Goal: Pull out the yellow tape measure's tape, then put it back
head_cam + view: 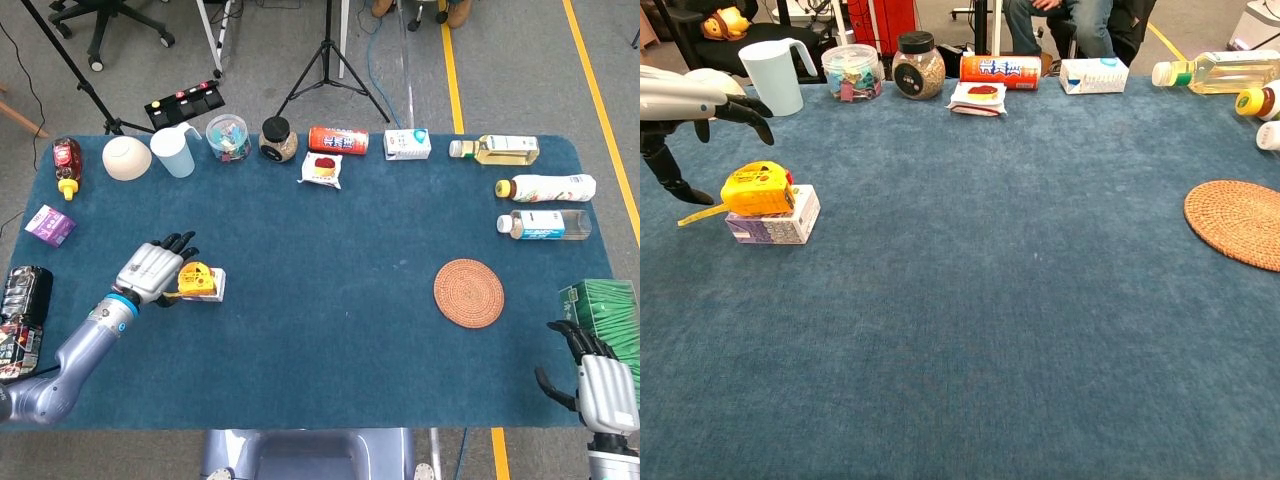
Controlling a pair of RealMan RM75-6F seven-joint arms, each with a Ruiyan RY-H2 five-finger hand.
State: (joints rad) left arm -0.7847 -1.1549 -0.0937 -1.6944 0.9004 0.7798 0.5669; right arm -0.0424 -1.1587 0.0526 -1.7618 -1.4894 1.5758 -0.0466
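1. On my far left I see two dark cans (pixel 22 292) at the table edge, one purple packet (pixel 50 225) and one red sauce bottle (pixel 66 163).
2. My left hand (pixel 152 271) hovers open, fingers spread, just beside the one yellow tape measure (pixel 195 279); I can't tell if it touches.
3. The tape measure sits on one small white box (pixel 775 222), a short tab of tape (pixel 702 214) sticking out left.
4. Back row: one bowl (pixel 126 158), one pitcher (pixel 174 152), two jars (pixel 228 138), one red can (pixel 338 140), one snack pack (pixel 322 169), one carton (pixel 407 145).
5. Right side: three lying bottles (pixel 545 187), one woven coaster (pixel 469 293), one green box (pixel 605 312).
6. My right hand (pixel 600 388) hovers open near the corner.
7. The blue cloth table (pixel 340 340) stands on a grey floor with yellow lines (pixel 452 70) and one tripod (pixel 328 60).
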